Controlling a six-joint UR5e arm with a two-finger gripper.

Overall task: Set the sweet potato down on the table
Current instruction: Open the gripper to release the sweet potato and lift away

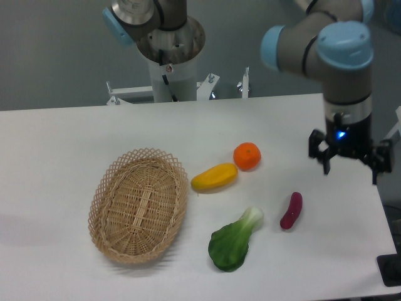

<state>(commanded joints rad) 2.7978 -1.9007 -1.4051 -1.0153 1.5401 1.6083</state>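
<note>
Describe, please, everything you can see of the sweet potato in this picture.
The sweet potato is a small, slim, magenta-purple toy vegetable, finger-shaped and slightly curved, with a smooth, faintly glossy surface like plastic. It lies flat on the white table, its long axis running from lower left to upper right, toward the table's right side. Nothing else touches it: the green leafy vegetable lies apart to its left, and the end effector hangs open above and to its right, clear of it.
</note>
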